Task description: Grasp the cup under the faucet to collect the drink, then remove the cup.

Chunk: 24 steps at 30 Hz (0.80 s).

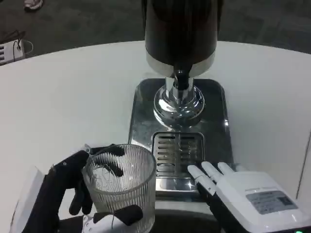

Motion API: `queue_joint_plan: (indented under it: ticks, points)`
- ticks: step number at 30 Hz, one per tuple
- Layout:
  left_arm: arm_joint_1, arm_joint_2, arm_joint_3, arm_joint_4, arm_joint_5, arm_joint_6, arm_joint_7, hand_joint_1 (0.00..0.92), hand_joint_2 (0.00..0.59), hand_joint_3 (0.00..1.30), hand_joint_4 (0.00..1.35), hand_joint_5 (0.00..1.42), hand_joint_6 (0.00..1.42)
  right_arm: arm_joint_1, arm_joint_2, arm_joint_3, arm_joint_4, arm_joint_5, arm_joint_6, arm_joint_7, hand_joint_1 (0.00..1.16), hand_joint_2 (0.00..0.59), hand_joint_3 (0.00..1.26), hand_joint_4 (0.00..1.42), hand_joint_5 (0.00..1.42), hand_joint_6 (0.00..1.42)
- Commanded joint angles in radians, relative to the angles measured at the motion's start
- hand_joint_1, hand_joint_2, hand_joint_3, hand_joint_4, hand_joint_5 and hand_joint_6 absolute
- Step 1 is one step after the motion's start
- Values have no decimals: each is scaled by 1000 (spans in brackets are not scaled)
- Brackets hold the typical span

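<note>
A clear ribbed glass cup (121,182) is held in the air at the lower left, in front of the dispenser's left side. My left hand (73,187) wraps around it, black fingers showing on its far side and near its base. The dark drink dispenser (181,34) rises at the top centre, its faucet (181,80) over a chrome pedestal and above the slotted drip grate (177,153). The cup is off to the left of the grate, not under the faucet. My right hand (243,194) lies at the lower right, fingers extended and reaching over the tray's front right edge, holding nothing.
The steel drip tray (141,116) sits on the round white table (63,97). Dark floor lies beyond the table's far edge. A white object (9,48) is at the far left edge.
</note>
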Motion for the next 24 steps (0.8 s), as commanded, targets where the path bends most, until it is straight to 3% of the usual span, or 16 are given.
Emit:
queue_joint_plan:
  ticks: [1,11,24]
  points:
    - [-10,3,3,10,-2,-30,-2,579,0,976,1098,1274,1424,-10,38,-6,-17,-2,7,10,572,473,44,0,0,0]
    - [-121,-17,4,163,76,-29,54,579,0,976,1098,1274,1424,-34,37,-18,-17,3,18,14,565,475,44,0,0,0]
    - [-372,11,-6,435,192,-28,165,585,0,976,1098,1274,1424,-19,40,-68,-17,44,8,-4,561,475,44,0,0,0]
